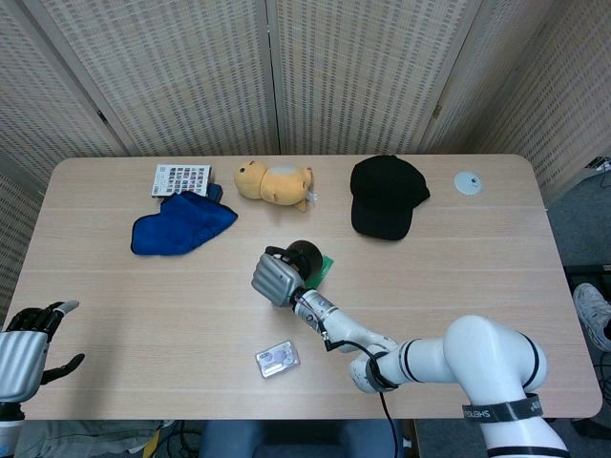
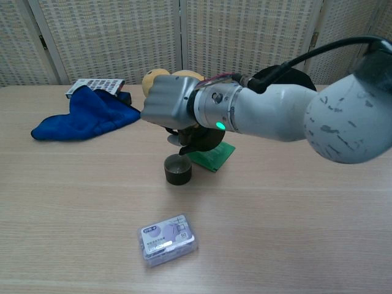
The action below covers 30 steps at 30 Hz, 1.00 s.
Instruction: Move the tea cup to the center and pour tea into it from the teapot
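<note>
Cup (image 2: pixel 177 169): sits on the table (image 2: pixel 294 208) near the middle, just below and in front of the right hand, dark and upright (hidden under the hand in the head view).
Teapot (image 2: pixel 202 139): dark, gripped in the right hand and held over the cup, spout (image 2: pixel 176 139) aimed down toward the cup's rim; only the lower part peeks out under the fingers.
Right hand (image 2: pixel 168 102): fingers curled tight around the teapot, back of the hand facing the chest camera, a green light glowing on the wrist.
Left hand (image 1: pixel 27 336): off at the near left table corner, fingers apart, holding nothing.
Green mat (image 2: pixel 212 155): flat on the table right behind the cup, partly under the teapot.
Small box (image 2: pixel 167 238): clear plastic with a label, lying near the front edge, well apart from the cup.
Back row: blue cloth (image 1: pixel 181 223) beside a patterned card (image 1: pixel 180 178), yellow plush (image 1: pixel 274 181), black cap (image 1: pixel 386 195), and a small white disc (image 1: pixel 467 183) far right.
</note>
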Motion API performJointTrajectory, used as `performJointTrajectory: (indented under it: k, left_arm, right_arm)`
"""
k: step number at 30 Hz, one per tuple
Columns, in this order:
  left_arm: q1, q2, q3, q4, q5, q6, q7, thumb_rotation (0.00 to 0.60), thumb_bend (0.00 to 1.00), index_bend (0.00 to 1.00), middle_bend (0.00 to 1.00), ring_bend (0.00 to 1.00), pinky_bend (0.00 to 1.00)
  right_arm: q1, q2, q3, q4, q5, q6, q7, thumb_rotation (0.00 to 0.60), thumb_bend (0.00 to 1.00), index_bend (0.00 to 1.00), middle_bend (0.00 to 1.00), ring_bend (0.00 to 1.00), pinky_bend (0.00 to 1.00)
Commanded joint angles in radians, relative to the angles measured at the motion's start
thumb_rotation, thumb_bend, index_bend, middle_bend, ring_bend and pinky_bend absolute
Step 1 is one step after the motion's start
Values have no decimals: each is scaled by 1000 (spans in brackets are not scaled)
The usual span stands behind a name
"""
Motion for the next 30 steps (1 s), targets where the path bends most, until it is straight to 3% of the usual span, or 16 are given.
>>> performJointTrajectory:
  k: [1,9,15,24,30]
  left_arm:
    - [0,0,0,0,0,0,1,600,149,227,262,318,218]
    - [-5,4,0,-9,-5,-13,11,600,149,227,262,318,215]
    - [-16,12,-3,-25,-2,-27,24,600,149,227,262,318,215]
    - [-33,18,-7,-53,1,-47,47,600,149,227,262,318,215]
    - [-41,18,-7,-70,2,-57,62,600,149,227,262,318,215]
  right_arm:
    - [-3,2,7,1,4,-7,18,410,510,1000,978,923,574]
    - [-22,25,39,-13,16,-24,114,410,510,1000,978,923,574]
    - [-65,71,79,-56,9,-40,267,411,510,1000,978,923,574]
    - [-178,206,108,-155,-25,-72,542,410,509,1000,977,917,574]
    - [-280,302,98,-214,-130,-67,730,410,500,1000,973,914,574]
